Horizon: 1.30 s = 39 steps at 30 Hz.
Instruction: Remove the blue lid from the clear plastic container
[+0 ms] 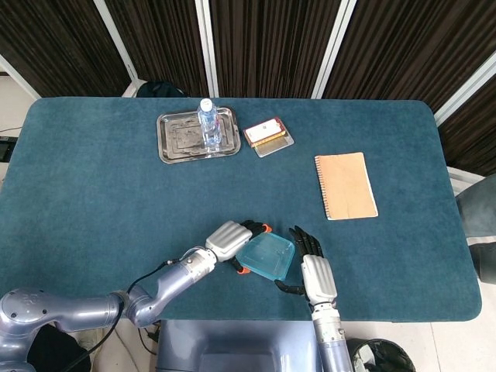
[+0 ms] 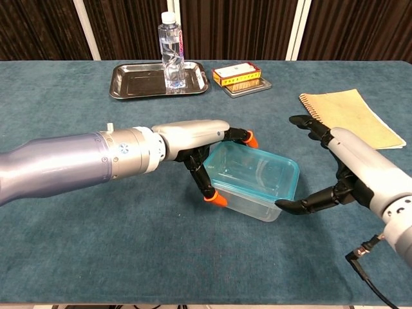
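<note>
The clear plastic container (image 2: 252,190) sits on the teal table (image 2: 96,251) at the near edge, directly in front of the robot, with the blue lid (image 2: 252,175) seated on its rim. The left hand (image 2: 196,138) grips the container's left end: its orange-tipped fingers (image 2: 215,199) wrap down the near left corner and around the far left edge. The right hand (image 2: 351,167) holds nothing; its fingers are spread, with one dark fingertip just beside or touching the lid's near right corner, and contact cannot be confirmed from either view. For the step in hand, judged to be securing a purchase on the lid, keep the left hand's hold low on the container wall so it does not pin the lid down. Bring the right fingertips under the lid's lip at the right corner and peel upward from that corner rather than pulling the whole lid straight up. Expect thin walls to flex, so use moderate squeeze only. The container stands upright with its opening and lid facing up, the lid tilted slightly in the chest view. In the head view, the long axis of the lid (image 1: 265,258) runs roughly left to right across the table, slightly rotated, between the left hand (image 1: 229,239) and the right hand (image 1: 314,273).
</note>
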Tool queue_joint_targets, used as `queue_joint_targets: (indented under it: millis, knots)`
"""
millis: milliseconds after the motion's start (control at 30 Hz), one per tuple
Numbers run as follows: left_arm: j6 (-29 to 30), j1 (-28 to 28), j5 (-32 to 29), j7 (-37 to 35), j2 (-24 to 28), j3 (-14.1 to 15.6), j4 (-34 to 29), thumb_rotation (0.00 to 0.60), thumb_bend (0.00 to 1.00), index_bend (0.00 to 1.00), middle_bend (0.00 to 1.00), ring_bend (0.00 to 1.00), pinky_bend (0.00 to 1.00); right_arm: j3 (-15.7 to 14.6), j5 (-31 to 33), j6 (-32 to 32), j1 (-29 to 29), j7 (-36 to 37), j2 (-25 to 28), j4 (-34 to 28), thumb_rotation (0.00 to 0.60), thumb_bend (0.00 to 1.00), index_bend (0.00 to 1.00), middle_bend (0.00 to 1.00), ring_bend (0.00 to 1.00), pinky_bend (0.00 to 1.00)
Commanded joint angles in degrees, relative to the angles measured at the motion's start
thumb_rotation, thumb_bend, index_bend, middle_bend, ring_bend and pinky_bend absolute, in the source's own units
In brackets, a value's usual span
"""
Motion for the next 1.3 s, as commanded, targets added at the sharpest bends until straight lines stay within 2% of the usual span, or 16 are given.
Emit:
queue_joint_targets:
  millis: [33, 300, 700, 1300]
  knots:
    - [-0.1, -0.1, 0.0, 0.1, 0.1, 0.0, -0.1, 0.600, 0.19, 0.49, 0.53, 0.46, 0.56, 0.0, -0.3, 0.1, 0.0, 0.2, -0.1, 0.1, 0.600, 0.28, 0.00, 0.00, 0.00, 0.00]
    - [-0.3, -0.3, -0.6, -0.4, 0.3, -0.5, -0.9, 0.600, 0.19, 0.48, 0.53, 0.45, 0.55, 0.0, -2.0, 0.6, 0.1, 1.2, 0.0, 0.6, 0.600, 0.28, 0.00, 0.00, 0.00, 0.00]
    - [-1.1, -0.7, -2.7, -1.1, 0.8, -1.2, -2.0, 0.600, 0.19, 0.46, 0.48, 0.41, 0.53, -1.8, -8.2, 2.3, 0.4, 2.0, -0.5, 7.2, 0.600, 0.28, 0.00, 0.00, 0.00, 0.00]
    - [-2.7, -1.9, -5.2, -0.8, 1.6, -1.5, -2.7, 0.600, 0.19, 0.46, 0.49, 0.42, 0.56, -0.5, -9.3, 3.2, 0.5, 3.3, -2.4, 9.2, 0.600, 0.27, 0.00, 0.00, 0.00, 0.00]
